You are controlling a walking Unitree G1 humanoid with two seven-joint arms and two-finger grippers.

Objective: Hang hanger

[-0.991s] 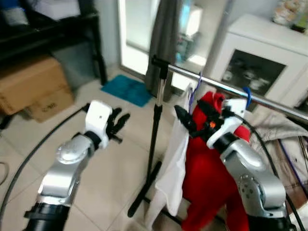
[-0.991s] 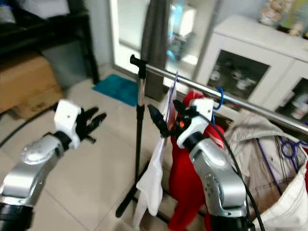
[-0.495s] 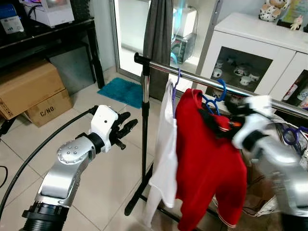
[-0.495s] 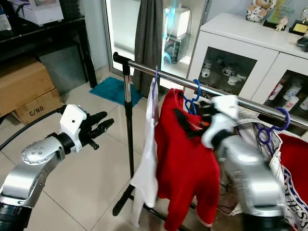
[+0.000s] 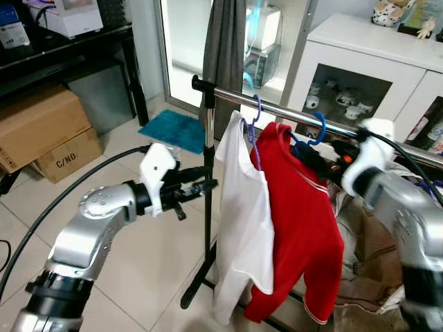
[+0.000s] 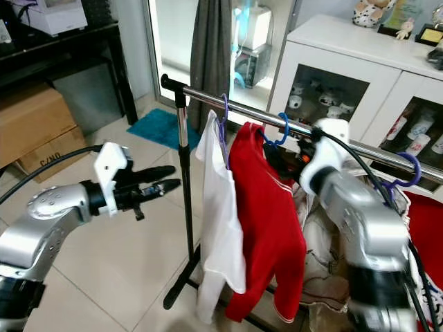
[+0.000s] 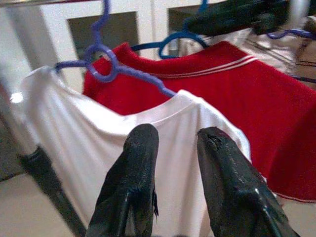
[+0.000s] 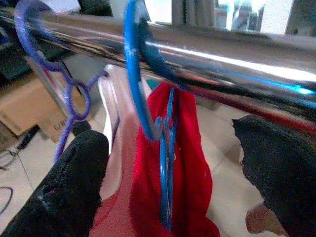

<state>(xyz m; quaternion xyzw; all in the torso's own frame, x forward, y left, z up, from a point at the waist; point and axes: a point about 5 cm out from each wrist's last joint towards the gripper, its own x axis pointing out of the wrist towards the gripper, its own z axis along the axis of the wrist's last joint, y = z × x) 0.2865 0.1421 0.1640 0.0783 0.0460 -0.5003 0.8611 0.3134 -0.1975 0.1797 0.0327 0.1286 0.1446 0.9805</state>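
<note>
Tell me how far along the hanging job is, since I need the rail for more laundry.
Done, it appears: the blue hanger carrying the red shirt is hooked over the rail, beside the white shirt on its purple hanger. In hand: nothing; the right gripper is open beside the hook. Left: pulling that arm clear. The left gripper waits near the stand's pole.

Bright window backlight, rail glare, blurred right arm

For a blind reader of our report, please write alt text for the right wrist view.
A blue hanger carrying a red shirt hooks over a shiny metal rail, seen between the right gripper's two open black fingers. Beside it, a purple hanger carries a white garment.
</note>
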